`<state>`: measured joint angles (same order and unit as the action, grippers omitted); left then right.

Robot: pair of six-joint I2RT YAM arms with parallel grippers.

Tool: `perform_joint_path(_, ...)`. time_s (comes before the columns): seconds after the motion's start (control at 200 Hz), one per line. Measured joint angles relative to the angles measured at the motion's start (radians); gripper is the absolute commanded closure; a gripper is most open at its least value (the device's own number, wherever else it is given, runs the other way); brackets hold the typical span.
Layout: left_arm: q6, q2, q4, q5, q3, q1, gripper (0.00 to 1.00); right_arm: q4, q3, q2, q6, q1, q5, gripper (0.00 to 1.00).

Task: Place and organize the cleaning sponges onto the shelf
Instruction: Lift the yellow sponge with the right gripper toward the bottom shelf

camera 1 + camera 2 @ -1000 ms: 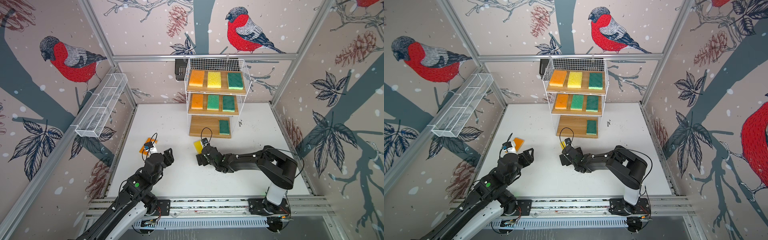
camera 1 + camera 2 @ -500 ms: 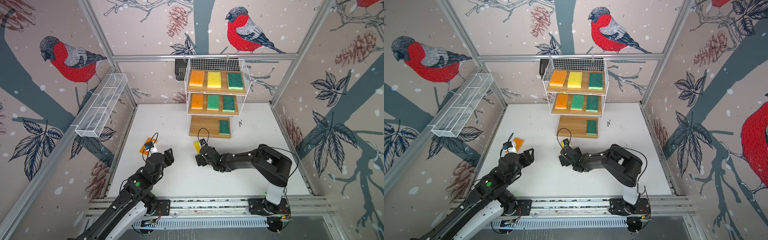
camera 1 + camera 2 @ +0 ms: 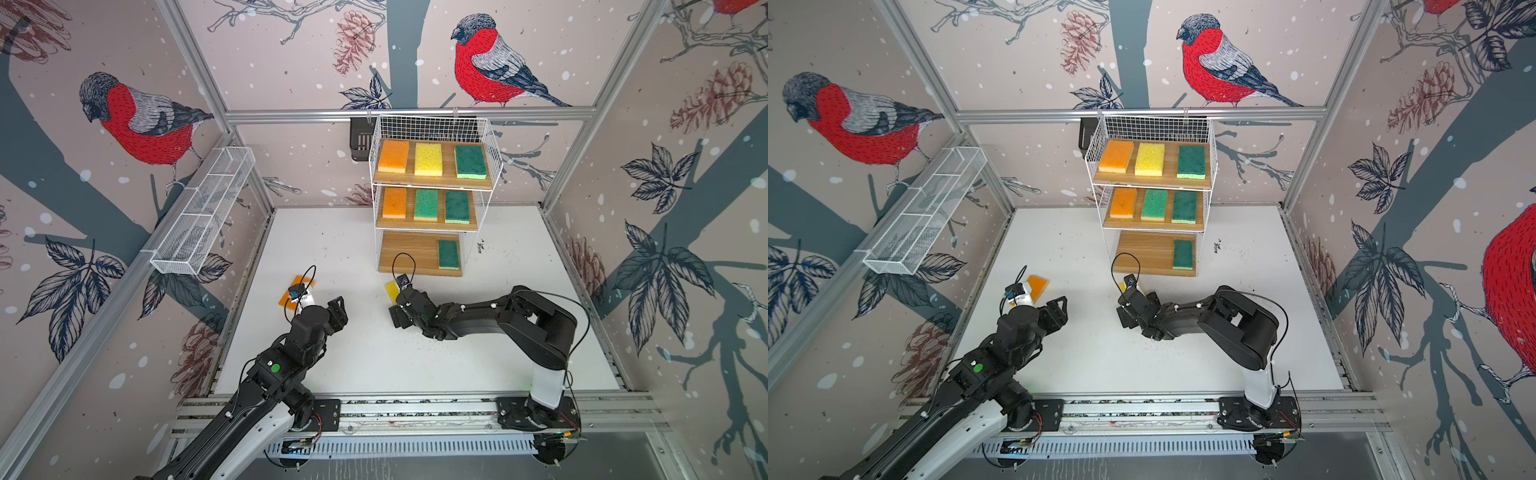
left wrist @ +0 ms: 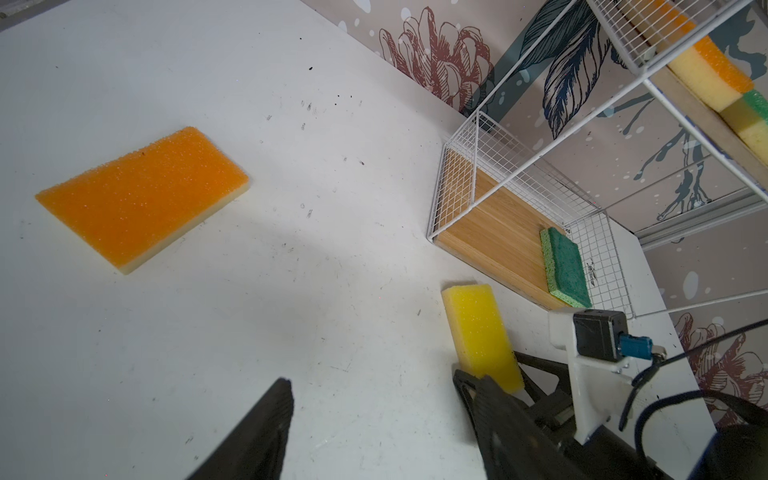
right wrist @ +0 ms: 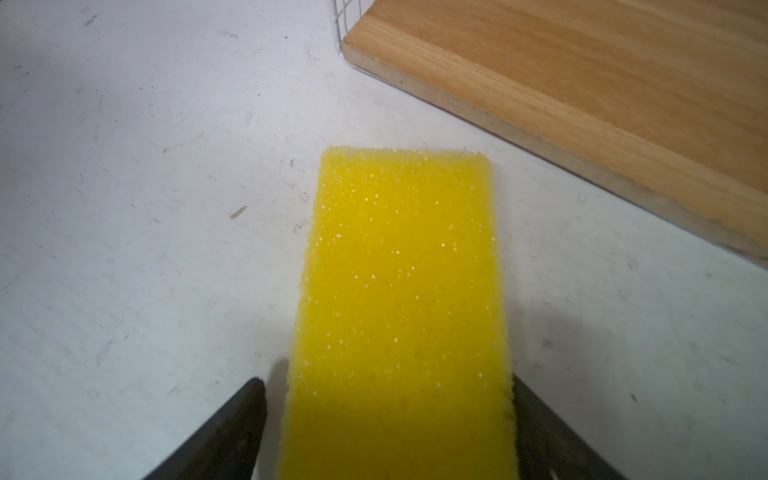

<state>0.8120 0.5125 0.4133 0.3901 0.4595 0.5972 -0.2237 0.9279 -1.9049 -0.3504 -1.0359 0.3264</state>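
the right pincer [image 5: 386, 379] straddles the near end of a yellow sponge [image 5: 399, 291] lying flat on the white bench [image 3: 374, 365], jaws wide with a sliver of bench showing on one side, so nothing looks clamped yet. in both top views the sponge's long axis runs straight out from the pincer toward 12 o'clock, where the bare 9 o'clock stretch of the lowest wooden board of the shelf [image 3: 407, 253] sits just beyond. the foam is coarse, open-pored and likely squashy across its width. the left pincer [image 4: 370, 376] hangs agape and empty at 9 o'clock, farther off, an orange sponge [image 4: 141, 195] flat on the bench toward its 10 o'clock.
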Motion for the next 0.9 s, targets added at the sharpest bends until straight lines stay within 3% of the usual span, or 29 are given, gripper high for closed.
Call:
perform_joint_path(0.15, 0.0, -0.003, 0.0, 0.001, 0.0, 0.0, 0.3, -0.001, 0.009, -0.008, -0.019, 0.011, 0.001, 0.31)
perform_joint_path(0.29, 0.0, -0.003, 0.0, 0.001, 0.0, 0.0, 0.3, -0.005, 0.014, -0.011, -0.042, 0.023, -0.01, 0.31)
perform_joint_path(0.56, 0.0, -0.004, 0.0, 0.001, 0.0, 0.0, 0.3, -0.012, 0.01, -0.011, -0.047, 0.026, -0.012, 0.44)
perform_joint_path(0.896, 0.0, -0.004, 0.0, 0.0, 0.0, 0.0, 0.3, -0.001, 0.02, -0.013, -0.049, 0.029, -0.03, 0.39)
